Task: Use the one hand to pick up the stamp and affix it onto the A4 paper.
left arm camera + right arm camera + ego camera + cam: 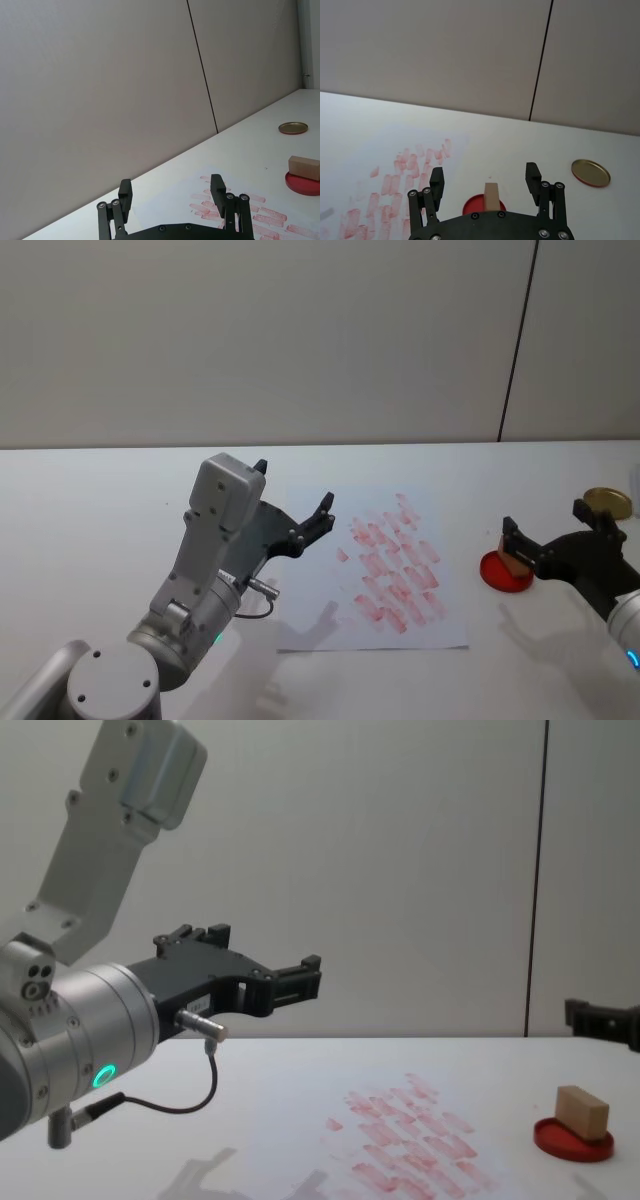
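**Stamp**: wooden block standing on the red ink pad, at 3 o'clock of the A4 paper; probably set there to ink its face.
**Right pincer**: fingers spread and empty, moving well above the stamp with the block not yet between them; judged not ready to grasp.
**Left pincer**: spread and empty, raised by the paper's 9 o'clock edge, idle.
**Gold lid**: at 1 o'clock of the pad, apart.
**Room:** bare worktop between pad and paper; the paper's 9 o'clock margin is unstamped.
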